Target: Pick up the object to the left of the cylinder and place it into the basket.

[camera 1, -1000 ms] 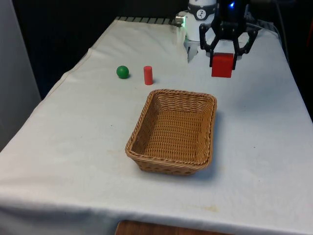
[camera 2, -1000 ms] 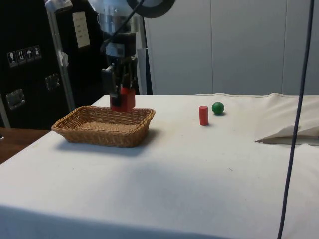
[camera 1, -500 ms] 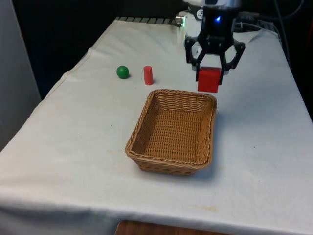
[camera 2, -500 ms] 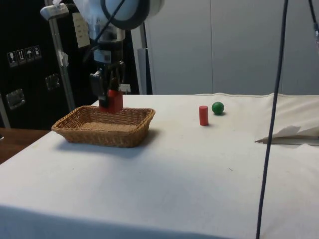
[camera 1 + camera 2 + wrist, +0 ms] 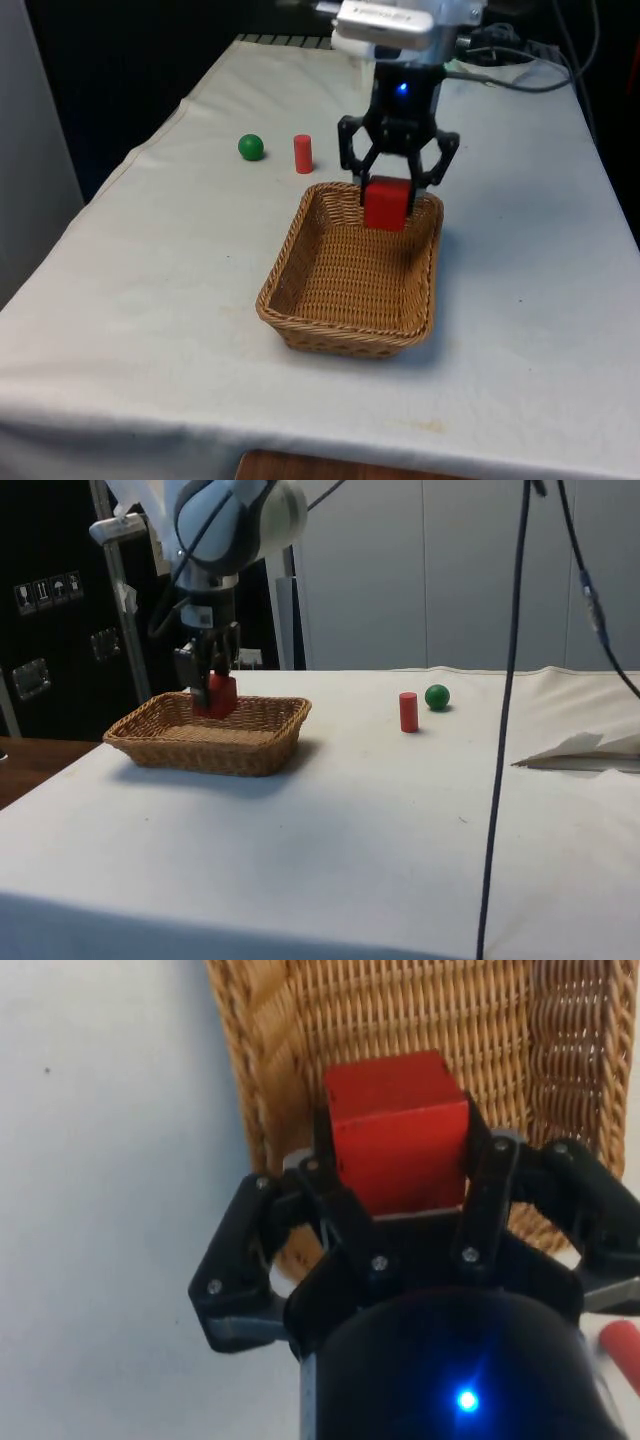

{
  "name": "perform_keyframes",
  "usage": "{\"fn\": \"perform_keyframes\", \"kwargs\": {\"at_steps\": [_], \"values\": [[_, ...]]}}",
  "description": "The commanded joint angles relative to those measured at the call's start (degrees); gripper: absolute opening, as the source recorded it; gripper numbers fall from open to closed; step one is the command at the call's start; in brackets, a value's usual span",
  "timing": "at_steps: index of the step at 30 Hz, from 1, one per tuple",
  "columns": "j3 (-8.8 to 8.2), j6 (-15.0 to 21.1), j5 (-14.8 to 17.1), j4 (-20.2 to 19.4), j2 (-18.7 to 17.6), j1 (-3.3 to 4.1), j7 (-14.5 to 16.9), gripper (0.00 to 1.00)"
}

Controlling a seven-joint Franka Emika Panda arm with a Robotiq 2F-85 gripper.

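- Front view: the tool (image 5: pixel 388 200) pinches a red block (image 5: pixel 386 204) and holds it over the far end of the basket (image 5: pixel 300 318). The basket sits in the middle of the counter (image 5: pixel 150 300). A green ball (image 5: pixel 251 147) and a red cylinder (image 5: pixel 303 153) stand near the counter's far edge, the ball on the front view's left of the cylinder.
- Side view: the tool (image 5: pixel 212 690) holds the block (image 5: pixel 218 696) just above the basket's (image 5: pixel 215 752) rim. The ball (image 5: pixel 437 696) and cylinder (image 5: pixel 407 711) stand well apart from the basket.
- Wrist view: the fingers (image 5: pixel 487 1195) squeeze the block (image 5: pixel 398 1130) on both sides, with the basket's (image 5: pixel 262 1080) woven wall under it.

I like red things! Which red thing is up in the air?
The red cube, shut in the gripper over the basket. The red cylinder stands on the cloth.
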State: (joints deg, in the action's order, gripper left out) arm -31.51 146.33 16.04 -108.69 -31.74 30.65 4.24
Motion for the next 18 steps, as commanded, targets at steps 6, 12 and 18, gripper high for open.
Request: {"fn": "perform_keyframes", "kwargs": {"at_steps": [6, 12, 18], "values": [[-0.06, -0.2, 3.0, 3.2, -3.6, -1.49, 2.8, 0.00], [-1.66, -0.3, 7.7, 8.2, -9.6, -2.46, 6.4, 0.00], [-2.64, -0.2, 10.1, 11.1, -12.9, -2.86, 8.0, 0.00]]}}
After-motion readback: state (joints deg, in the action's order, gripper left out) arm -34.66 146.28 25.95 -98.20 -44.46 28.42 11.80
